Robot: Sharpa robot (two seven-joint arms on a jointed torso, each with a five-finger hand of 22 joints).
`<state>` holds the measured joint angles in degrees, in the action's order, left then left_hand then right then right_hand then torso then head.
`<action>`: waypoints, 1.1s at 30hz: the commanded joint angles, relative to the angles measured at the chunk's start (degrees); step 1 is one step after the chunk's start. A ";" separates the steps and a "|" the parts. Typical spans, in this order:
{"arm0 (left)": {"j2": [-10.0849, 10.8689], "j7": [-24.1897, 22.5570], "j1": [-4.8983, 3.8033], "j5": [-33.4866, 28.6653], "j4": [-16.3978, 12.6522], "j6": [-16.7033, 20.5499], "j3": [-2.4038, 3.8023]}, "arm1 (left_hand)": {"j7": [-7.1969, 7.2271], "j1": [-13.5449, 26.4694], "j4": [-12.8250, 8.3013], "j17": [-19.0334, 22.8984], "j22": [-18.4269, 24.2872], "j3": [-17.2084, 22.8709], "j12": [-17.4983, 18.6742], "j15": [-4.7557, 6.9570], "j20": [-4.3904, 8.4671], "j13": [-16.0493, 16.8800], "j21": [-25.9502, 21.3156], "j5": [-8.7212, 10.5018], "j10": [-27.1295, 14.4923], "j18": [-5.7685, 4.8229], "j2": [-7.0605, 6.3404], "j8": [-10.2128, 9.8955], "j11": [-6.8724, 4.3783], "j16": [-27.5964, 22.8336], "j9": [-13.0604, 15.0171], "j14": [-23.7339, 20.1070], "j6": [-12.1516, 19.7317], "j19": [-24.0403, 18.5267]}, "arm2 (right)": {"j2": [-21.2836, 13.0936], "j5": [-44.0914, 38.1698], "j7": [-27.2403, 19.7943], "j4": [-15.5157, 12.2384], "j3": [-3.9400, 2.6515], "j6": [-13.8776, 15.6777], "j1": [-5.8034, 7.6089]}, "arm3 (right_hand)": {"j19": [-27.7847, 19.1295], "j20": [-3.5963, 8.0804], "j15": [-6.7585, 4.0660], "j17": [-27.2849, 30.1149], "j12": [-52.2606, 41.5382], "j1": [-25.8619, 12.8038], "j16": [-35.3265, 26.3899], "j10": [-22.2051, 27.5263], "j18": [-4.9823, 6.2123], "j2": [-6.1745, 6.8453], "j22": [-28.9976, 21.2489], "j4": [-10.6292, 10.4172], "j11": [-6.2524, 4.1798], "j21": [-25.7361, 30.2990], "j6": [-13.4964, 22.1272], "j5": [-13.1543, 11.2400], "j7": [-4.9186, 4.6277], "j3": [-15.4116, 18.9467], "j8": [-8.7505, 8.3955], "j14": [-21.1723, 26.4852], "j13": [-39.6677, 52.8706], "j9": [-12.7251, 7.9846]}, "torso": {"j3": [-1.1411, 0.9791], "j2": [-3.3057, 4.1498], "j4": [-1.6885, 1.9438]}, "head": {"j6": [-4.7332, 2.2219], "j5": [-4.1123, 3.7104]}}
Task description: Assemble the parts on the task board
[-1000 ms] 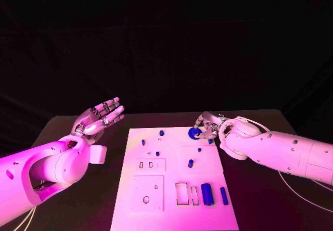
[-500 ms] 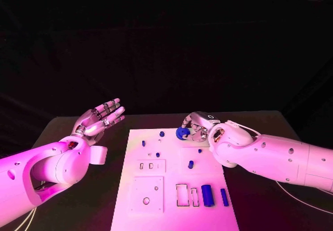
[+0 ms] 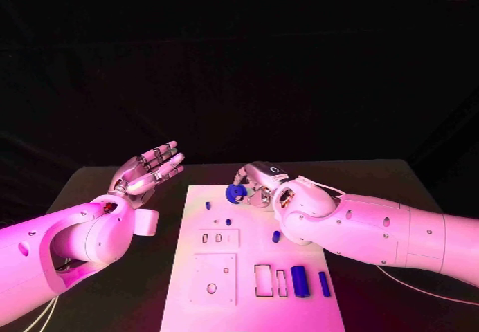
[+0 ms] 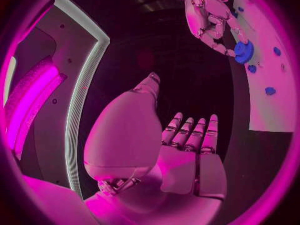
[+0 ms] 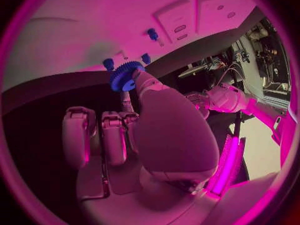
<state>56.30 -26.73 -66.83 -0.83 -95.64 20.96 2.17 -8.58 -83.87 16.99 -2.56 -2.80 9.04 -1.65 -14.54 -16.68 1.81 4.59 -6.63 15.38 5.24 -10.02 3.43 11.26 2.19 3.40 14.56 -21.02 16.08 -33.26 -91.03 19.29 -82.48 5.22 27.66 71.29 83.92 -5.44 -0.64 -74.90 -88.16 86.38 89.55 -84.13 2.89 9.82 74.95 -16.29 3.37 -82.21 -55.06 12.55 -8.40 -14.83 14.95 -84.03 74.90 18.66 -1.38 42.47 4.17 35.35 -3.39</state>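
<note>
The white task board (image 3: 250,290) lies in the middle of the table. My right hand (image 3: 261,182) holds a blue gear (image 3: 237,194) over the board's far end, near a blue peg (image 3: 208,205). The right wrist view shows the gear (image 5: 125,75) pinched at the fingertips, close above the board (image 5: 75,40). In the left wrist view the gear (image 4: 243,51) hangs beside the board (image 4: 269,105). My left hand (image 3: 148,169) is raised left of the board, fingers straight and apart, holding nothing. A blue cylinder (image 3: 298,281) and a thinner blue piece (image 3: 323,283) lie at the board's near right.
Small blue pegs (image 3: 228,222) and another blue piece (image 3: 275,236) stand mid-board. Rectangular slots (image 3: 261,279) and a raised square plate (image 3: 214,278) occupy the near end. Dark table surface surrounds the board on both sides.
My right hand has carried the blue gear leftward across the far end of the board. The left hand has stayed raised and still.
</note>
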 commanded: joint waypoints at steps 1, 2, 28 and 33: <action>-0.20 -0.39 -0.07 -0.06 0.02 -1.07 0.04 | -5.02 -0.08 0.06 0.04 0.08 0.32 -0.14 -0.25 -0.09 0.02 0.21 0.27 -0.16 -0.73 0.54 0.09 0.20 -0.10 0.02 -0.18 -0.03 0.07 | 1.17 -1.55 0.06 1.29 0.06 -0.09 -0.06 | 0.86 0.18 -0.25 -14.74 -0.39 -0.25 0.35 -4.45 -0.63 -0.25 6.66 -0.05 -0.35 -0.23 -0.97 0.17 0.77 -0.30 0.19 -5.89 13.25 0.07 | 0.04 -0.03 -0.12 | 0.10 0.15; -0.24 -0.39 -0.07 -0.06 0.02 -1.07 0.04 | -5.02 -0.08 0.06 0.04 0.08 0.32 -0.14 -0.25 -0.09 0.02 0.21 0.27 -0.16 -0.73 0.54 0.09 0.20 -0.10 0.02 -0.18 -0.03 0.07 | 1.59 -1.51 0.03 1.78 0.12 -0.19 -0.07 | 0.86 0.18 -0.25 -14.74 -0.39 -0.25 0.35 -4.45 -0.63 -0.25 6.66 -0.05 -0.35 -0.23 -0.97 0.17 0.77 -0.30 0.19 -5.89 13.25 0.07 | 0.05 -0.02 -0.13 | 0.10 0.14; -1.00 -0.27 -0.07 -0.05 0.41 -1.31 0.04 | -5.03 -0.07 0.05 0.06 0.12 0.40 -0.13 -0.13 -0.09 0.02 0.19 0.34 -0.19 -0.78 0.68 0.07 0.21 -0.13 0.02 -0.26 0.00 -0.05 | 5.89 -0.43 -0.33 8.41 0.74 -3.13 -1.83 | 0.65 0.21 -0.25 -14.62 -0.26 -0.43 0.32 -4.32 -0.54 -0.01 6.34 -0.01 -0.31 0.08 -0.73 0.20 0.68 -0.73 -0.05 -5.87 13.08 -0.04 | -0.01 0.06 0.31 | 0.79 0.40; -0.99 -0.25 -0.07 -0.05 0.40 -1.25 0.04 | -5.03 -0.07 0.05 0.06 0.12 0.40 -0.13 -0.13 -0.09 0.02 0.19 0.34 -0.19 -0.78 0.68 0.07 0.21 -0.13 0.02 -0.26 0.00 -0.05 | 6.08 -0.46 -0.49 9.16 0.79 -2.98 -1.85 | 0.47 0.21 -0.23 -14.39 -0.05 -0.50 0.25 -4.11 -0.47 0.08 6.08 0.00 -0.28 0.34 -0.64 0.23 0.64 -0.87 -0.14 -5.81 12.82 -0.08 | 0.00 0.07 0.36 | 0.75 0.38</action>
<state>55.38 -26.64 -66.83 -0.84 -95.17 20.68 2.17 -8.58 -83.87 16.99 -2.56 -2.74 9.03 -1.65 -14.54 -16.67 1.81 4.59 -6.63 15.38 5.24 -10.02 3.43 11.26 2.19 3.40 14.56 -21.02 16.08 -27.17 -91.21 19.02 -73.75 6.01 25.36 69.44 83.91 -5.44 -0.63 -74.93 -88.16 85.70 89.55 -84.13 2.94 10.36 74.92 -16.28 3.38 -82.20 -55.56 12.38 -7.84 -15.29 14.83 -84.03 74.94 18.51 -1.40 42.54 4.50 36.13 -2.99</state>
